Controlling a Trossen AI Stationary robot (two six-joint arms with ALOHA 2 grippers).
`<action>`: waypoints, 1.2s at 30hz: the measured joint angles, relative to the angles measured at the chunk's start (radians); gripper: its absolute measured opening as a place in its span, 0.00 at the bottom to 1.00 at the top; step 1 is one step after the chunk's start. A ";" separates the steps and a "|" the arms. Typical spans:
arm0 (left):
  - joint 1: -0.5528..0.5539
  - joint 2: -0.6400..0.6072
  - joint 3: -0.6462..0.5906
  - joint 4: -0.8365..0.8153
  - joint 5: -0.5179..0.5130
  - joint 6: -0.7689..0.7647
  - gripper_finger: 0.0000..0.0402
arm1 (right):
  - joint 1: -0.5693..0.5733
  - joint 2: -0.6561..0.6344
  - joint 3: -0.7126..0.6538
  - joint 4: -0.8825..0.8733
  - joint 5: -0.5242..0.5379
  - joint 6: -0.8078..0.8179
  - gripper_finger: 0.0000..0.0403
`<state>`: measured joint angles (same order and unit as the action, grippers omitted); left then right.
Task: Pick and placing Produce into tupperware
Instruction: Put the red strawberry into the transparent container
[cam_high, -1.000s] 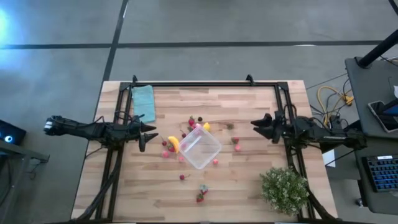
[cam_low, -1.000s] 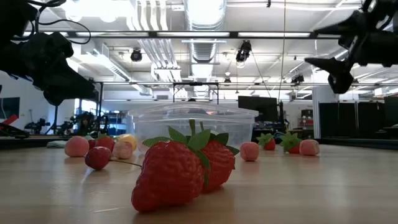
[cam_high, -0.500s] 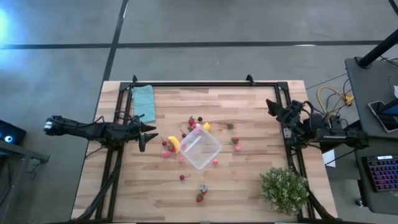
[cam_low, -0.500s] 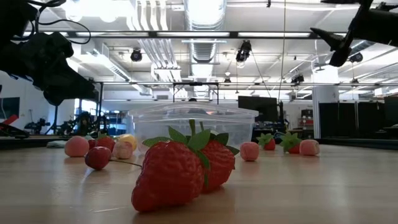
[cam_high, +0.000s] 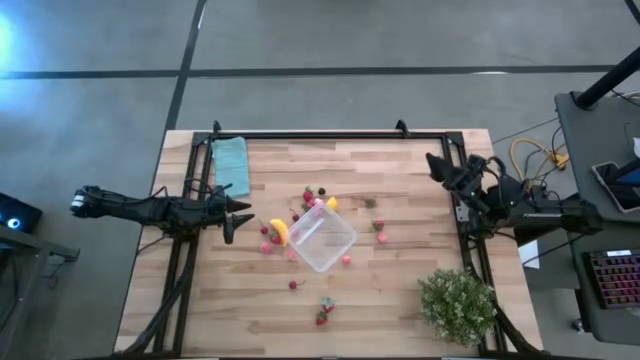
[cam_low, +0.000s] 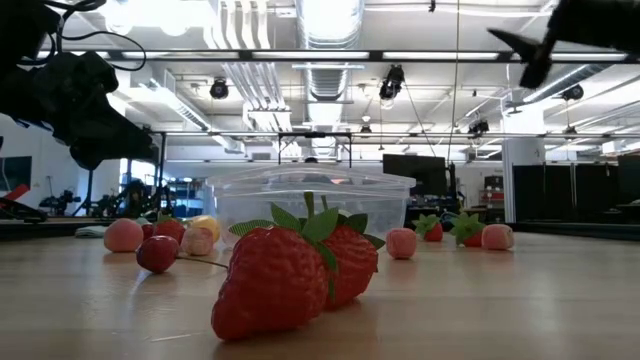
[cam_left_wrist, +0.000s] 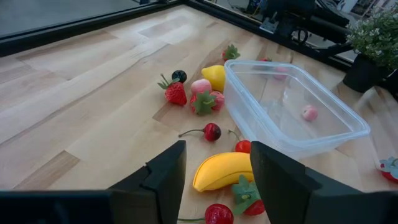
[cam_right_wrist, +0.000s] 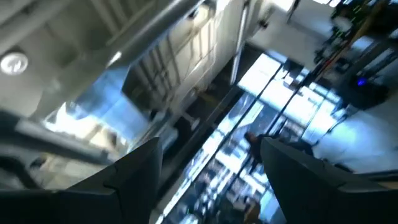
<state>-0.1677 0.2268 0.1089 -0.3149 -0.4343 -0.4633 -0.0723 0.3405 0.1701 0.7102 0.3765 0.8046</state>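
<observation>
The clear tupperware tub (cam_high: 322, 238) (cam_low: 310, 200) (cam_left_wrist: 292, 106) stands on its base mid-table. Produce lies scattered around it: a yellow banana (cam_high: 279, 232) (cam_left_wrist: 224, 170), strawberries (cam_low: 285, 270) (cam_left_wrist: 176, 92), cherries (cam_left_wrist: 211, 131) and pink pieces (cam_high: 347, 260). My left gripper (cam_high: 235, 215) (cam_left_wrist: 217, 180) hovers open just left of the banana and touches nothing. My right gripper (cam_high: 435, 165) (cam_low: 530, 50) (cam_right_wrist: 211, 168) is open, raised high near the table's right edge; its wrist view shows the ceiling and the room beyond the table.
A folded teal cloth (cam_high: 231, 165) lies at the far left corner. A bushy potted plant (cam_high: 458, 305) stands at the near right corner. Black frame rails (cam_high: 320, 134) run along the far edge and both sides. Bare wood shows near the front edge.
My right gripper has drawn back from over the table's right part toward the right and far edges, rising and tipping upward, staying open. The left gripper, tub and produce have kept still.
</observation>
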 joint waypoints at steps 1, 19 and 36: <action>0.000 0.000 0.000 0.000 0.000 0.000 0.41 | 0.000 0.033 0.030 0.001 -0.018 -0.018 0.66; 0.000 0.000 -0.002 0.183 -0.077 -0.155 0.41 | -0.090 0.482 0.698 -1.576 0.147 0.274 0.65; 0.000 0.000 -0.001 0.275 -0.091 0.117 0.41 | -0.124 0.995 0.867 -1.662 -0.068 -0.347 0.61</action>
<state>-0.1680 0.2272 0.1078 -0.0399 -0.5251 -0.3463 -0.1959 1.3352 1.0369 -0.9514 0.3082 0.4578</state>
